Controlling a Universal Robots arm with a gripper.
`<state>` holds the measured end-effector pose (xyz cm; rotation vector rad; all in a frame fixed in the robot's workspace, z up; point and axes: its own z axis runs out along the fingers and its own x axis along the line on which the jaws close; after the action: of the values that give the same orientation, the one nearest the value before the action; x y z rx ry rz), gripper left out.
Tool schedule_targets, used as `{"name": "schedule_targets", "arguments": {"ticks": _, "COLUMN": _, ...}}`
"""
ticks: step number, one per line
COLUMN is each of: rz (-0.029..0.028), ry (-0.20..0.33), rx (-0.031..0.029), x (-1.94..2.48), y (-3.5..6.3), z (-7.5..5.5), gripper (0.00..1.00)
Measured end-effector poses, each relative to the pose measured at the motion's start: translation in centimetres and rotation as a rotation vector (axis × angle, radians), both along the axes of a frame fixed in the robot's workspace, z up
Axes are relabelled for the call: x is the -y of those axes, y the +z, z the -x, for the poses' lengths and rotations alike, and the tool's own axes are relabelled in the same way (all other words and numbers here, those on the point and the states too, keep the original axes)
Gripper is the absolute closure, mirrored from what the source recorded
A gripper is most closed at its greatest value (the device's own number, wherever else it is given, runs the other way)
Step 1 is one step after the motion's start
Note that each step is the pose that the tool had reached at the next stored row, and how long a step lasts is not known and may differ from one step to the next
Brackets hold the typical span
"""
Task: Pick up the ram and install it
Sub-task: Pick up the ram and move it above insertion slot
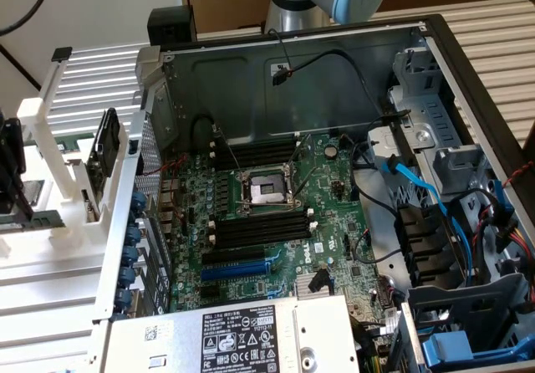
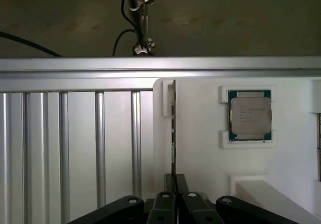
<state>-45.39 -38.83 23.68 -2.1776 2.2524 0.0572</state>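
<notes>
The ram is seen edge-on as a thin dark strip held upright above a slot of a white holder. My gripper holds it around the middle, and the two black fingers are pressed against either side of the stick. In the exterior view the gripper is a black shape at the far left edge, above the white holder, well away from the open computer case. The black memory slots lie on the green motherboard beside the processor socket.
A square silver processor chip rests in a white cradle beside the ram. A ribbed aluminium table surrounds the holder. In the case, blue and black cables, a drive cage and a power supply crowd the motherboard. A black part stands in the holder.
</notes>
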Motion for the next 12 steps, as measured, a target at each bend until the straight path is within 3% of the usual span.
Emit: {"name": "schedule_targets", "arguments": {"ticks": 12, "rz": 0.0001, "ry": -0.003, "rx": 0.0005, "x": 0.0, "y": 4.86, "z": 0.1, "gripper": 0.88}}
